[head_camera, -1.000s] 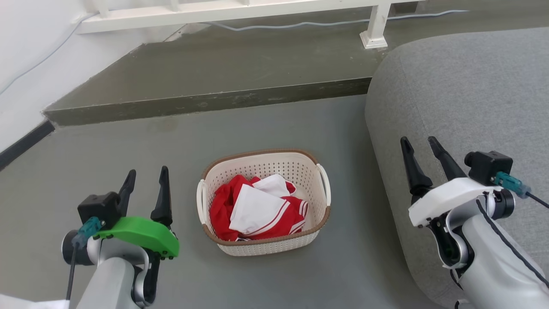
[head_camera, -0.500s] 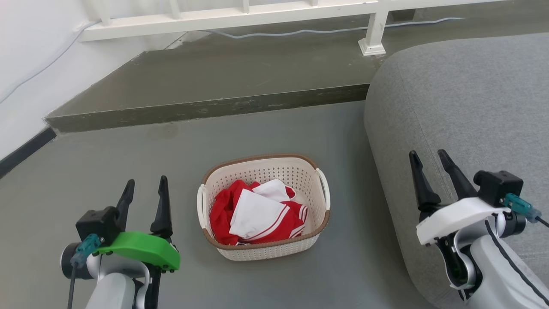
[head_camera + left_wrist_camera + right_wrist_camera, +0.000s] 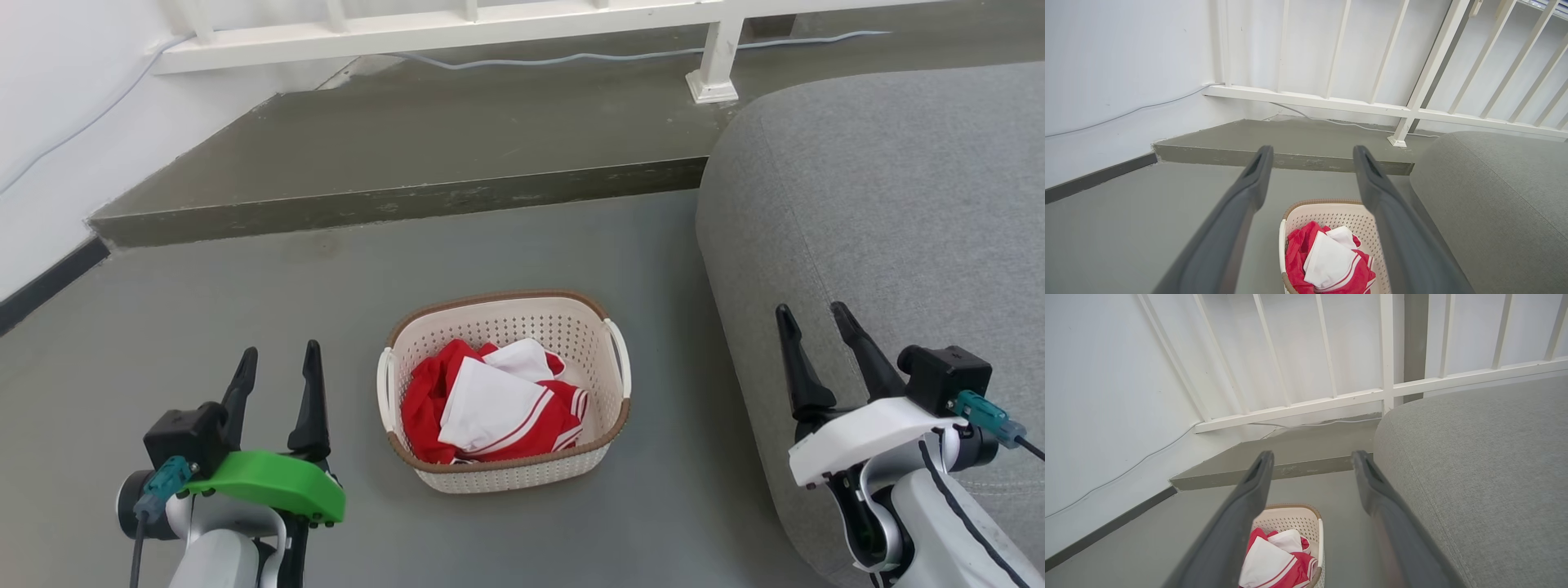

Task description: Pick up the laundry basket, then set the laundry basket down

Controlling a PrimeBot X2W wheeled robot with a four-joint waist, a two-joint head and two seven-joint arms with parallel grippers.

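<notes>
The laundry basket (image 3: 522, 322), cream-white and perforated with a brown rim and white side handles, stands on the grey floor in the middle of the head view, holding red and white clothes (image 3: 490, 404). My left gripper (image 3: 278, 356) hangs open to the basket's left, well apart from it. On the other side, over the sofa's edge, my right gripper (image 3: 812, 311) is open too. Between the open fingers of the left wrist view lies the laundry basket (image 3: 1339, 214). The right wrist view has the laundry basket (image 3: 1294, 518) low and partly behind the left finger.
A grey sofa (image 3: 882, 204) fills the right side, close to the basket. A raised grey step (image 3: 392, 196) runs across behind the basket, with a white railing (image 3: 457, 24) and a cable (image 3: 571, 57) on it. A white wall (image 3: 49, 122) with a dark baseboard is at the left.
The whole head view has shifted a little, so the camera moved. Both grippers sit lower in the picture than a second ago and stay open. The basket rests where it was.
</notes>
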